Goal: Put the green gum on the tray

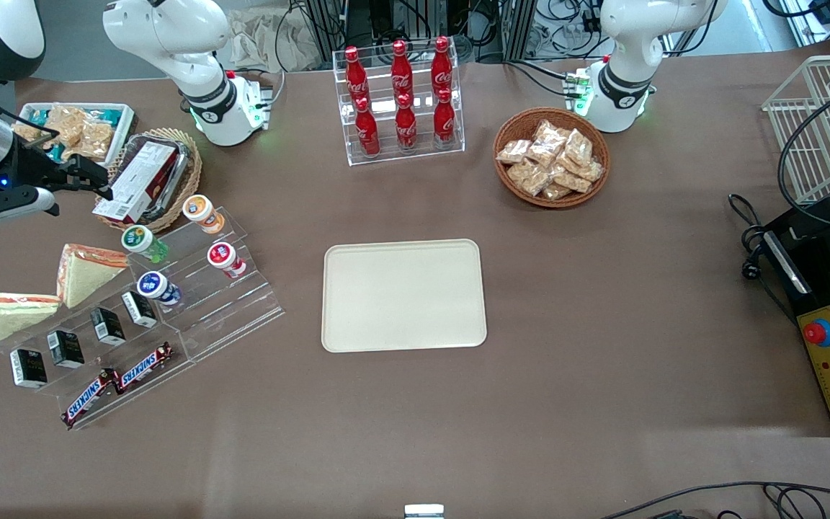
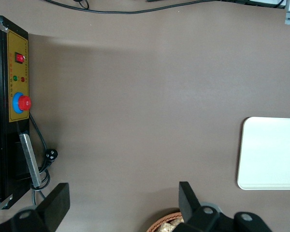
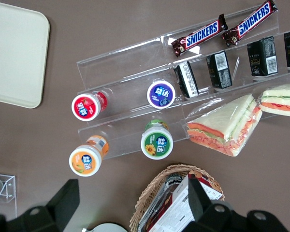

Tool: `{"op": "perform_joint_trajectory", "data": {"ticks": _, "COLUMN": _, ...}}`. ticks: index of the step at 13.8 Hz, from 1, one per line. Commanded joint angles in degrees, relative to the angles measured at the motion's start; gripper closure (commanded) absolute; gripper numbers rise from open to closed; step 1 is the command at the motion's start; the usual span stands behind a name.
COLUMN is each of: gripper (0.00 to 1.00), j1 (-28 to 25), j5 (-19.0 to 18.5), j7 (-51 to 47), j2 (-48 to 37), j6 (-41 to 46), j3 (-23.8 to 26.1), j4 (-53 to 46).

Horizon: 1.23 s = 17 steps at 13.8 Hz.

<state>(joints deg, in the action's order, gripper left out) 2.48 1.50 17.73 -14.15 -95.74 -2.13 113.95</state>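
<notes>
green gum (image 3: 157,143) w/ green-labelled white lid, cream tray (image 1: 404,295), black pincer (image 1: 87,175)

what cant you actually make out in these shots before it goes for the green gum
- Gripper, above the wicker basket of boxes: the right wrist view's edge cuts off its body; open.
- Green gum label: print too small in the front view.
- Tray: cut off by the left wrist view's edge; whole in the front view.
- White tub of snacks: partly hidden by the arm in the front view.
</notes>
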Motion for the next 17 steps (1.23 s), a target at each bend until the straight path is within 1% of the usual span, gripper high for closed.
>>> {"op": "perform_joint_trajectory", "data": {"ticks": 1, "gripper": 0.00, "j1": 0.2, "j5": -0.8, "j7": 0.6, "j2": -1.1, "j6": -0.9, "j3": -0.2, "j4": 1.2}}
{"op": "perform_joint_trajectory", "data": {"ticks": 6, "gripper": 0.00, "j1": 0.2, "j5": -0.8, "j7": 0.7, "j2": -3.1, "j6": -6.2, "j3": -0.2, "j4": 7.5}}
{"op": "perform_joint_trajectory", "data": {"ticks": 9, "gripper": 0.00, "j1": 0.2, "j5": -0.8, "j7": 1.2, "j2": -5.1, "j6": -13.7, "j3": -0.9, "j4": 15.3}}
{"op": "perform_joint_trajectory", "data": {"ticks": 13, "gripper": 0.00, "j1": 0.2, "j5": -0.8, "j7": 1.5, "j2": -4.9, "j6": -23.3, "j3": -2.3, "j4": 23.2}}
{"op": "perform_joint_trajectory", "data": {"ticks": 17, "gripper": 0.00, "j1": 0.2, "j5": -0.8, "j7": 1.4, "j2": -4.4, "j6": -28.7, "j3": -2.5, "j4": 28.0}}
